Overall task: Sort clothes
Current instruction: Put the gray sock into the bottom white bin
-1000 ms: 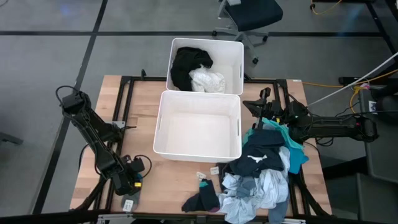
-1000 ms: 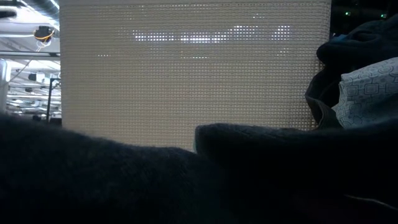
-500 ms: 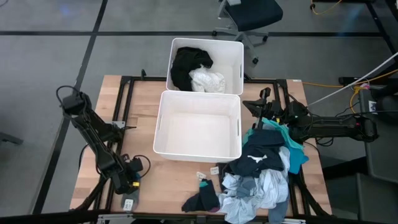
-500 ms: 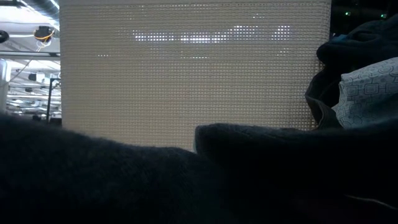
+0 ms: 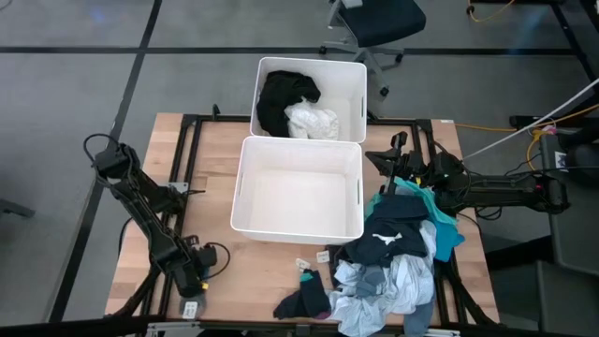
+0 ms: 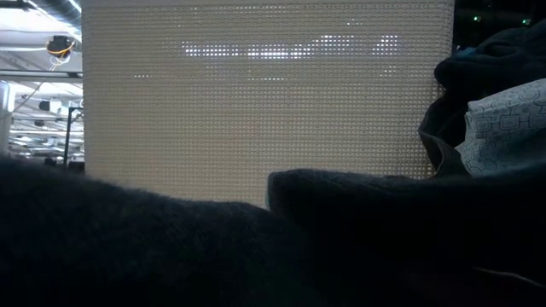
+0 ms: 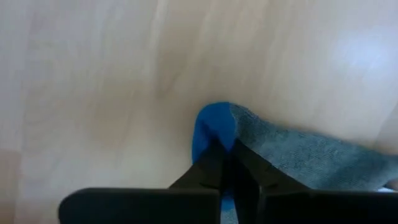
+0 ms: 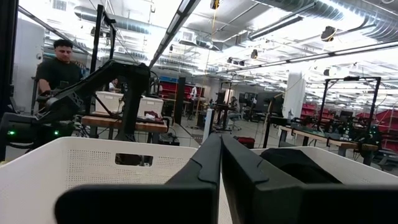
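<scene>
Now left tool (image 7: 227, 163) pinching grey-blue sock (image 7: 298, 155)

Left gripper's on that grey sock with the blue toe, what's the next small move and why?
Probably lift straight up. The left gripper looks shut on the grey sock with the blue toe, which lies flat on the wooden table at its front left. The sock must clear the wood before going to either white plastic bin.
</scene>
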Robot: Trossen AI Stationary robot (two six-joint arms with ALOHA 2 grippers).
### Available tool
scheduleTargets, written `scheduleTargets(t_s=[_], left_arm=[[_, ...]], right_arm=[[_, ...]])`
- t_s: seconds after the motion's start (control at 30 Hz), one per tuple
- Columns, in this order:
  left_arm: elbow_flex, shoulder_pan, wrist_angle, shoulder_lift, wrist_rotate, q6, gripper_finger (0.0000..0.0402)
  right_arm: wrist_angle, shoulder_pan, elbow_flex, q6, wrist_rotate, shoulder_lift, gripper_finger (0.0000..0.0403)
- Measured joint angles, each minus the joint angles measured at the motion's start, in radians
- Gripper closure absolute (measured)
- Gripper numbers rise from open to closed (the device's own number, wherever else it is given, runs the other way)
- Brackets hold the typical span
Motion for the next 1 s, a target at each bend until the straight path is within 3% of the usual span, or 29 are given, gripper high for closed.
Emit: scheduleTargets(t_s=[0.53, 0.77, 1.0], left_arm=[[0.271, 0.165, -0.199, -0.154, -0.028, 0.239, 0.0399], [0.413, 0.246, -0.199, -0.24, -0.168, 0.485, 0.0399], [0.529, 0.319, -0.133, -0.334, -0.342, 0.842, 0.0392]], right_arm=[[0.0, 0.0, 0.0, 0.0, 0.0, 0.0, 0.0386], [0.0, 0.0, 0.0, 0.0, 0.0, 0.0, 0.0386], [0.0, 0.0, 0.0, 0.0, 0.0, 0.0, 0.0386]])
